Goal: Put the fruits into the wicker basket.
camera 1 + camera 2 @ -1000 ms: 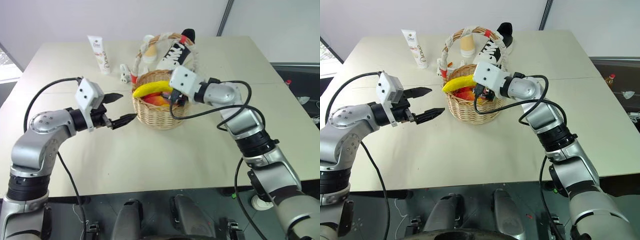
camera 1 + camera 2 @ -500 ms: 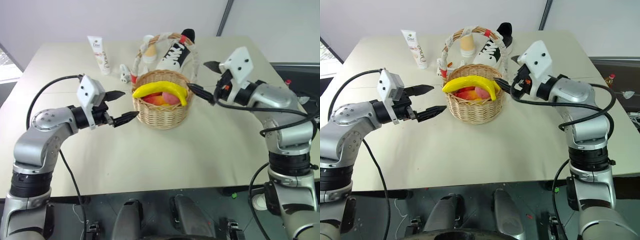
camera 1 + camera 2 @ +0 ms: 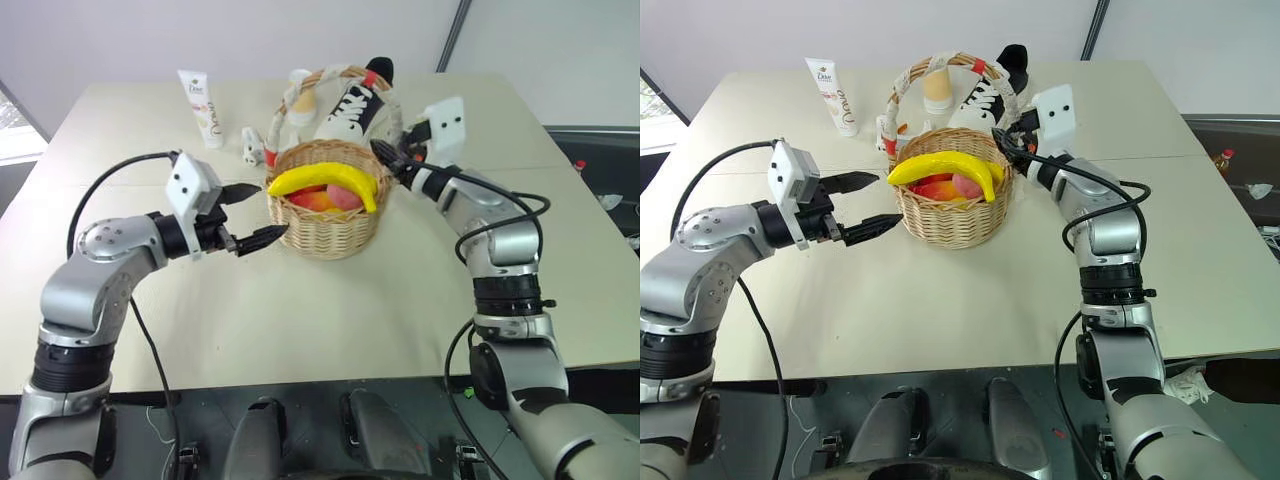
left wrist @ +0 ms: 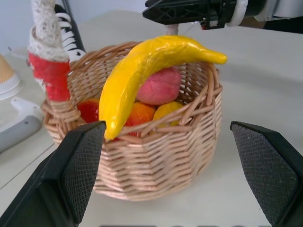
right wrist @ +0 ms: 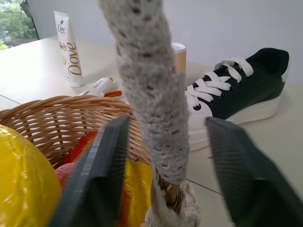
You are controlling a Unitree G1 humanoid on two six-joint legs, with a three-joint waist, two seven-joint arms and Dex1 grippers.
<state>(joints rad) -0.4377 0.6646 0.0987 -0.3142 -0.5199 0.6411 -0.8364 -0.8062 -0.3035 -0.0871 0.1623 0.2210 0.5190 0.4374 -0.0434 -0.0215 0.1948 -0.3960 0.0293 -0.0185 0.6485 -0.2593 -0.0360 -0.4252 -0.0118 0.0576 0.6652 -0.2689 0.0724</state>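
The wicker basket (image 3: pixel 322 225) stands mid-table, and its cloth-wrapped handle (image 5: pixel 151 90) arches over it. A yellow banana (image 3: pixel 325 181) lies across the rim. Beneath it in the basket sit the pink peach (image 4: pixel 158 87) and the red-and-yellow mango (image 4: pixel 137 113). My left gripper (image 3: pixel 263 211) hovers open just to the left of the basket, pointing at its side. My right gripper (image 3: pixel 386 157) is at the handle's right foot. Its fingers (image 5: pixel 102 170) stand on either side of the handle, with a gap on one side.
Behind the basket lie a black-and-white sneaker (image 3: pixel 356 104), a cream cup (image 3: pixel 298 92), a white tube (image 3: pixel 201 107) and a small white item (image 3: pixel 250 147). Bare tabletop (image 3: pixel 330 310) stretches in front of the basket and to both sides.
My right gripper drew back out of the basket to the right, rolled over and came in at the handle's right foot, its fingers narrowing. The banana stays on the rim. My left gripper crept slightly right, toward the basket.
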